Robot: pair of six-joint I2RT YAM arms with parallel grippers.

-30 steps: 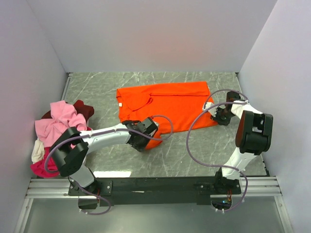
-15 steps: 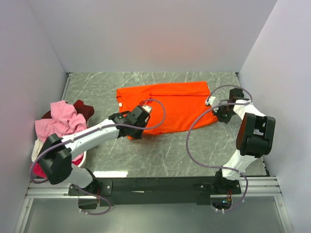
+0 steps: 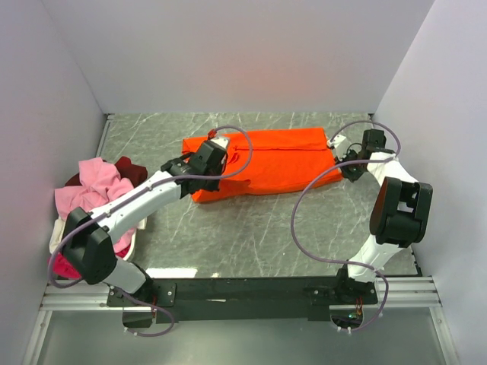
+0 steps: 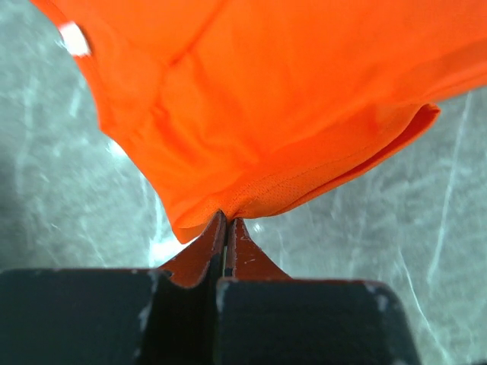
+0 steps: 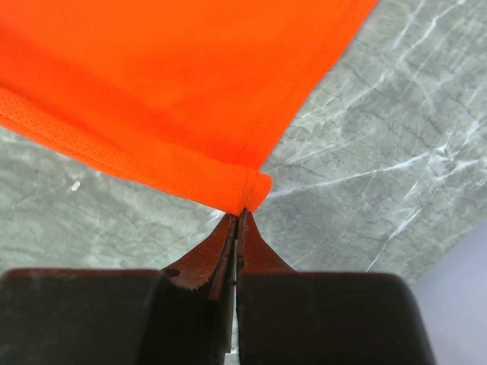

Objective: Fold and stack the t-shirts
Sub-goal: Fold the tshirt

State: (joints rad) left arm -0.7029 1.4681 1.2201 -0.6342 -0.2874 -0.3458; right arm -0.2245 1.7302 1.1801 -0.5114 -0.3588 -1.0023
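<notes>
Orange t-shirt (image 3: 274, 156): lies across the far middle of the grey marble-patterned table (image 3: 251, 236); its near edge is doubled over, with both ends gripped.
Left gripper (image 4: 227, 225): jaws pressed together on a fold of orange cloth at the shirt's collar end, with the white neck label (image 4: 74, 38) just beyond.
Right gripper (image 5: 239, 217): jaws closed tight on the hem corner at the shirt's right end.
Pile of t-shirts (image 3: 91, 205): heaped at the table's left edge, well apart from the orange one. A light pink tee (image 3: 97, 186) is on top, a dark red one (image 3: 131, 169) behind it, and cream-white (image 3: 58, 237) and magenta (image 3: 65, 265) ones lie nearer the arms.
</notes>
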